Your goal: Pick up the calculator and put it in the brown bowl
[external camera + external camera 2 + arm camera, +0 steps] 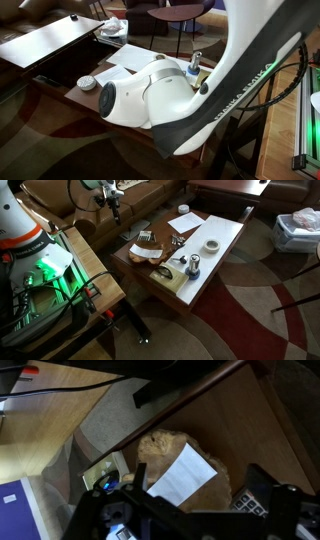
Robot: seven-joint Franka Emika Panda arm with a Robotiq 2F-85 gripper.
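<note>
Gripper (200,520) looms dark in the wrist view, finger state I cannot tell | white sheet (185,472) lies mid-table | calculator (243,500) sits right, half hidden, untouched | brown bowl (163,275) has a white paper on it | step: approach, I judge; next, lower over calculator | lettering on arm (250,85) reads FRANKA EMIKA

On the counter (162,228), the brown bowl (146,252) sat near one long edge, with the calculator (145,237) just behind it. A paper sheet (184,223) lay toward the far corner. A roll of tape (212,246) rested near the opposite long edge, and an upright cup (192,268) stood toward the near corner.
</note>
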